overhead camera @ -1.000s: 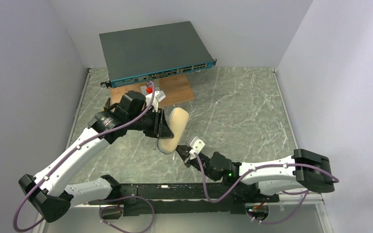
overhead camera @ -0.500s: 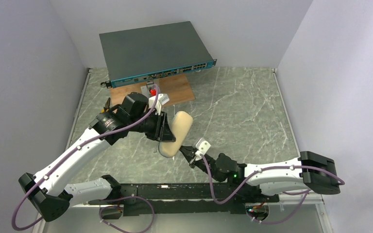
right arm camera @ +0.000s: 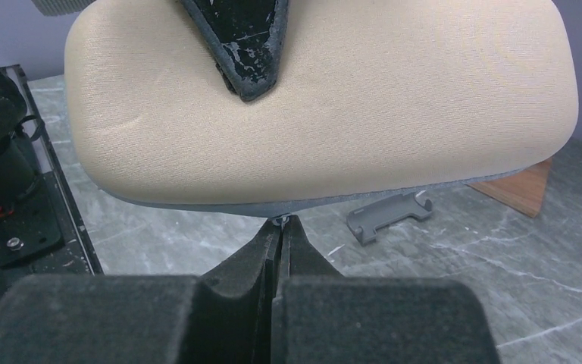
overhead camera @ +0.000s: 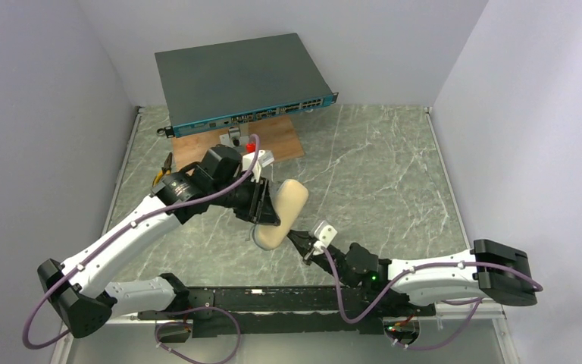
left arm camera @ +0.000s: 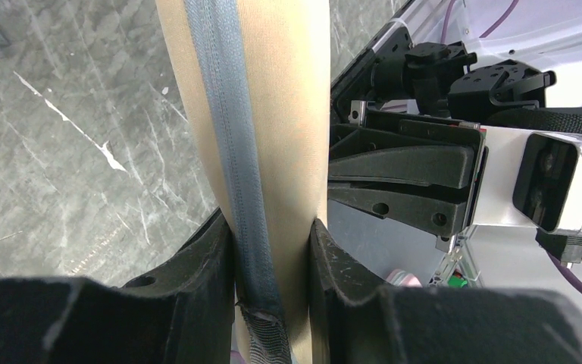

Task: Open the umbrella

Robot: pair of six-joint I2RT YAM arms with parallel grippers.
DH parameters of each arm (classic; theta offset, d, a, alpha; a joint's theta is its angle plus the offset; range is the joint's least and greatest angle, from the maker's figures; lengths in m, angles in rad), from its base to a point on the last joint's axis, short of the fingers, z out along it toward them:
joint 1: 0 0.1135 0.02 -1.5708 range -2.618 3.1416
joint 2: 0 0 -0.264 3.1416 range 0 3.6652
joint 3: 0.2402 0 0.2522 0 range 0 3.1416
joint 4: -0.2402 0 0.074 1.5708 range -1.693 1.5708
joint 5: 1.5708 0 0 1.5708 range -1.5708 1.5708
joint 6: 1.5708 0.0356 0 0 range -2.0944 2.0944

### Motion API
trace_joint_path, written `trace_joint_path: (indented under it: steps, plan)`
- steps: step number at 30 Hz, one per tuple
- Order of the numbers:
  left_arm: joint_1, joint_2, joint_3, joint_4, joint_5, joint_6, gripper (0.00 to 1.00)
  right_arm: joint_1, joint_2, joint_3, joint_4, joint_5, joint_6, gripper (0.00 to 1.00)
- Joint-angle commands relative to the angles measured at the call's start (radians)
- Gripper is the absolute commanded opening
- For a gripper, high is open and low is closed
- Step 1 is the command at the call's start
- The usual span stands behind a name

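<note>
A beige oblong case (overhead camera: 284, 211) with a grey zipper (left arm camera: 223, 114) is held above the table. The umbrella itself is not visible. My left gripper (overhead camera: 267, 211) is shut across the case's middle, and its fingers (left arm camera: 341, 280) press both sides of the case (left arm camera: 280, 91). My right gripper (overhead camera: 298, 241) sits at the near end of the case. In the right wrist view its jaws (right arm camera: 281, 225) are shut on the small metal zipper pull (right arm camera: 279, 221) under the edge of the case (right arm camera: 364, 114).
A dark network switch (overhead camera: 242, 80) stands at the back on a wooden board (overhead camera: 276, 140), with a small red part (overhead camera: 250, 145) beside it. A grey plastic clip (right arm camera: 390, 212) lies on the marble table (overhead camera: 379, 167). Walls close in on both sides.
Both arms have shifted to the right and slightly toward the near edge, carrying the case along. The right gripper has stayed at the case's near end.
</note>
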Motion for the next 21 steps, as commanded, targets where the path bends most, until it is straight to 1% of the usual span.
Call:
trace_joint_path:
  steps: [1, 7, 10, 16, 21]
  plan:
    - [-0.013, -0.003, 0.086, 0.037, 0.028, 0.011, 0.0, -0.006, -0.048, -0.044, 0.048, 0.09, -0.049, 0.0]
    - [-0.038, 0.038, 0.116, 0.031, 0.019, 0.01, 0.0, -0.019, -0.118, -0.051, -0.037, 0.094, -0.024, 0.0]
    - [-0.051, 0.055, 0.131, 0.029, 0.015, 0.014, 0.0, -0.035, -0.154, -0.063, -0.065, 0.069, 0.0, 0.0]
    - [-0.074, 0.105, 0.176, 0.006, 0.014, 0.029, 0.0, -0.05, -0.247, -0.058, -0.182, 0.016, 0.042, 0.0]
    - [-0.09, 0.133, 0.218, -0.024, 0.012, 0.051, 0.0, -0.062, -0.276, -0.047, -0.224, 0.025, 0.052, 0.0]
